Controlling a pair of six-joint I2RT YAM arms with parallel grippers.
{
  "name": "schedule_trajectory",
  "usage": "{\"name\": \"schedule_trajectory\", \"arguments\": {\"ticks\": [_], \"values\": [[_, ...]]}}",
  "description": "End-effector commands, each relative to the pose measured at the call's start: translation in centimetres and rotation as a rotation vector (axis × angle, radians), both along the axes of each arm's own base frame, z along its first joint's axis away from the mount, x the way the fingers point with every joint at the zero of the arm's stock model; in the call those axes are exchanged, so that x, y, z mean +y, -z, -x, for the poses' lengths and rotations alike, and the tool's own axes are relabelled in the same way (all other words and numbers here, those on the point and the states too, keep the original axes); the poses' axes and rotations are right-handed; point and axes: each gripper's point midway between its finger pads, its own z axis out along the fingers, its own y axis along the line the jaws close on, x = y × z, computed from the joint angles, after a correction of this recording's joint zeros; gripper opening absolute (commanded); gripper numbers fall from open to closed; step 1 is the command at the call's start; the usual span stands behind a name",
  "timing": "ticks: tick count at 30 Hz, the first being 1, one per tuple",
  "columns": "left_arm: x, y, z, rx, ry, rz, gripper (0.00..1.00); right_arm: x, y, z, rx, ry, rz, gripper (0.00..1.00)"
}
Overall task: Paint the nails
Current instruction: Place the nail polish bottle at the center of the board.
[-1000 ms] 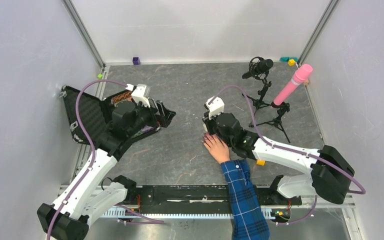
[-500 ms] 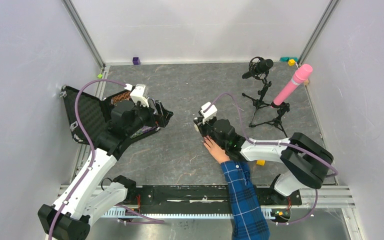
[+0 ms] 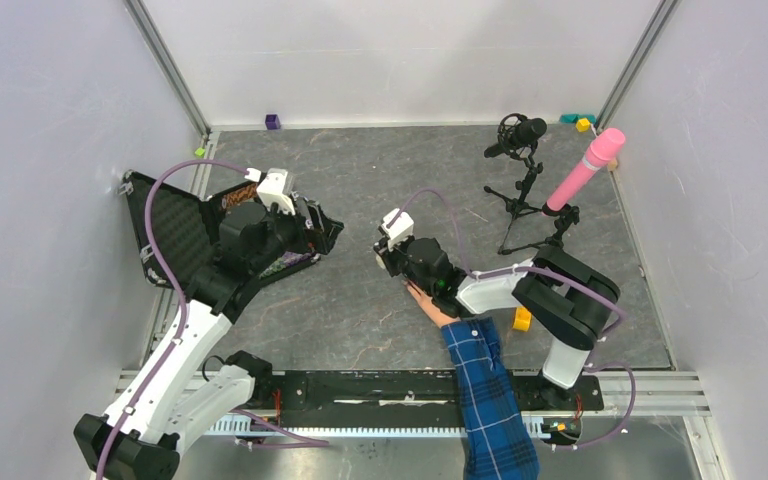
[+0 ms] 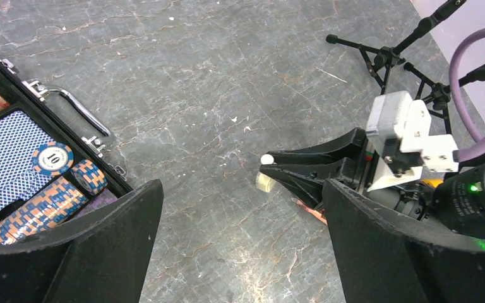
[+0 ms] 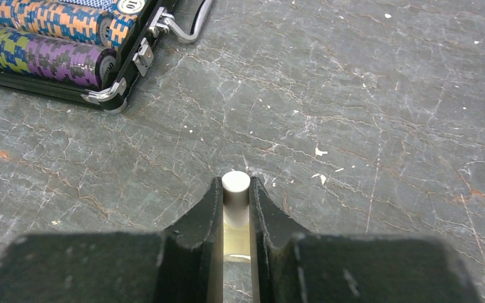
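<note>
While my right gripper (image 5: 235,184) clamps a white cap (image 5: 235,190), the hand (image 3: 435,308) lies just behind and beneath it, nails hidden under my wrist; my left gripper (image 4: 241,189) gapes wide.

- I read "10" on the white centre of a blue-and-orange poker chip (image 4: 52,158) lying in the black case (image 4: 63,129)
- the mark on a second chip (image 5: 128,5) is too blurred for me to read

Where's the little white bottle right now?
In the right wrist view, the bottle is pinched in the right gripper, over the grey table, with the open chip case off to the upper left.
</note>
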Motion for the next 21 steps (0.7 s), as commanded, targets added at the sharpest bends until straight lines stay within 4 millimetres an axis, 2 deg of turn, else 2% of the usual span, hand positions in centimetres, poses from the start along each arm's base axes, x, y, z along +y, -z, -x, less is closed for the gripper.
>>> {"name": "schedule_trajectory", "arguments": {"ticks": [1, 6, 16, 21], "values": [[0.6, -1.6, -0.4, -0.073, -0.01, -0.026, 1.0, 1.9, -2.3, -1.2, -0.055, -0.005, -0.075, 0.0], [0.7, -1.7, -0.4, -0.079, -0.013, -0.025, 1.0, 2.1, -1.0, -1.8, -0.045, 0.007, -0.049, 0.0], [0.9, -1.4, -0.6, -0.068, -0.027, -0.03, 1.0, 1.9, 0.8, -1.9, -0.008, 0.007, -0.014, 0.14], [0.9, -1.4, -0.5, -0.068, -0.032, -0.03, 1.0, 1.8, 1.0, -1.7, -0.004, 0.002, -0.009, 0.26]]}}
